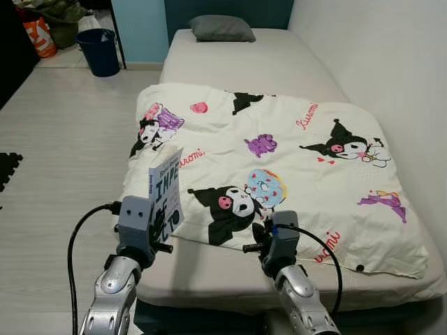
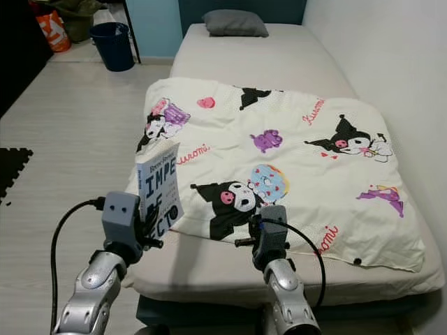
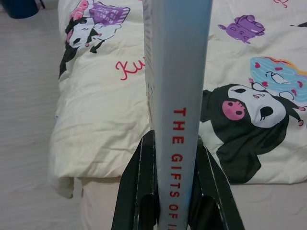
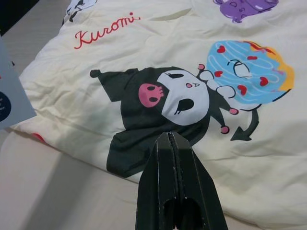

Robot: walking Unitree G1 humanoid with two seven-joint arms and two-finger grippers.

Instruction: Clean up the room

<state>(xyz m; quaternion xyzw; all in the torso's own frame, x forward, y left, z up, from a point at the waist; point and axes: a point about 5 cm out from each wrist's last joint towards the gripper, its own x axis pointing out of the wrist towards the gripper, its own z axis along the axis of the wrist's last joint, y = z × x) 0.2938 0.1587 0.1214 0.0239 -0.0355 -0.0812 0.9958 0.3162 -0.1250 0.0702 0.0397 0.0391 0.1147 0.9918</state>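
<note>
In the left eye view, the left gripper (image 1: 162, 222) holds a book (image 1: 166, 190) upright at the near left corner of the bed (image 1: 279, 63), one finger showing in front of the cover. Only part of the cover lettering can be read. The right gripper (image 1: 260, 234) hangs low over the near edge of the duvet (image 1: 279, 167), its fingers partly hidden by the wrist housing. A grey pillow (image 1: 222, 28) lies at the far end of the bed. On the floor at the far left stand a dark blue bin (image 1: 100, 50) and an orange bag (image 1: 40, 36). A black mat (image 1: 7, 171) is cut off at the left.

The right eye view shows the same scene, with the book's cover turned a little more toward the camera.

In the left wrist view, the two black fingers (image 3: 136, 191) are clamped on either side of the book's spine, which reads "THE GIFTS OF"; the rest of the title is cut off.

In the right wrist view, the right gripper's fingers (image 4: 165, 187) are pressed together, gripping nothing, above a black cartoon figure printed on the duvet. A corner of the book shows at one edge.
</note>
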